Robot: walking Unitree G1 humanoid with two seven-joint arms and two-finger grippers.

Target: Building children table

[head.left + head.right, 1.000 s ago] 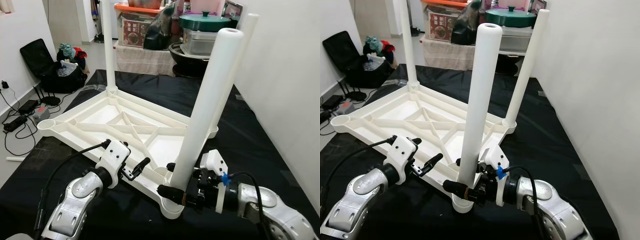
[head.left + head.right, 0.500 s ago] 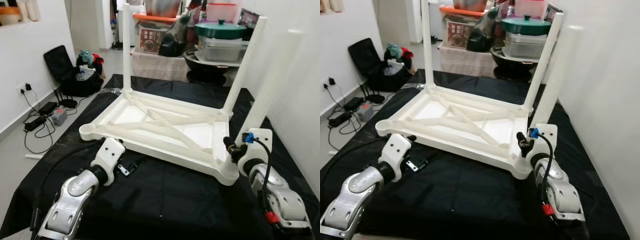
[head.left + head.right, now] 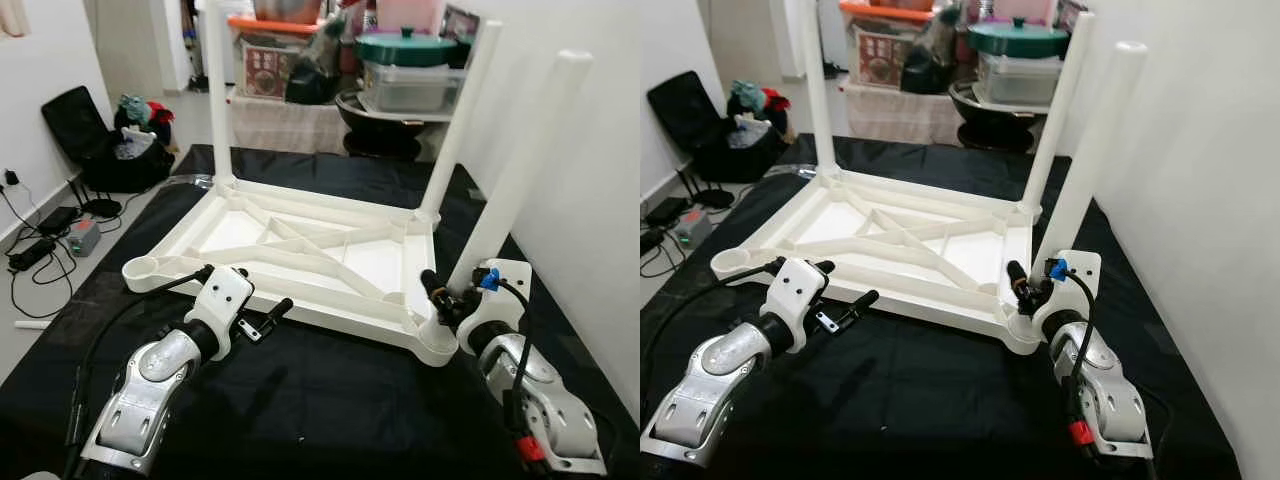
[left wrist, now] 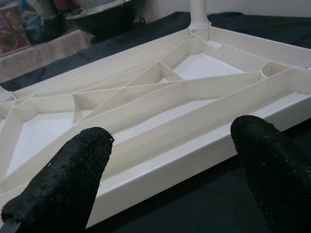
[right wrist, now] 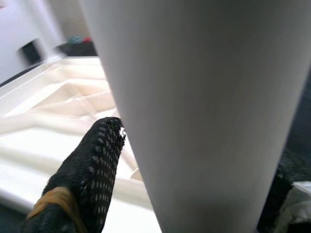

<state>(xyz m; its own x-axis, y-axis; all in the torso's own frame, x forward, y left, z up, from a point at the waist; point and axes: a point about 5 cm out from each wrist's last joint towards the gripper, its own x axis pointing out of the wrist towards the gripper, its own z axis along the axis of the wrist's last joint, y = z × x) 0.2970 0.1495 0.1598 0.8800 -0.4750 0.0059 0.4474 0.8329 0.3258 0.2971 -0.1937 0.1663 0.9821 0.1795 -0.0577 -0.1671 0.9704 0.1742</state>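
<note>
The white table top (image 3: 335, 302) lies upside down on a black cloth. Two white legs stand in its far corners, one on the left (image 3: 216, 90) and one on the right (image 3: 462, 110). A third leg (image 3: 522, 165) stands in the near right corner socket, with my right gripper (image 3: 443, 300) shut on its base. In the right wrist view one black finger (image 5: 92, 174) presses against that leg (image 5: 204, 107). The near left corner socket (image 3: 146, 270) holds nothing. My left gripper (image 3: 265, 318) is open just before the top's front rim (image 4: 194, 160), fingers wide apart.
The black cloth (image 3: 330, 410) covers the work table under the table top. A black bag (image 3: 75, 120) and cables with a power strip (image 3: 40, 245) lie at the left. Boxes and pots (image 3: 410, 55) are stacked behind. A white wall (image 3: 605, 150) runs close on the right.
The table top has shifted. My right gripper keeps its hold on the near right leg. The left gripper stays open by the front rim.
</note>
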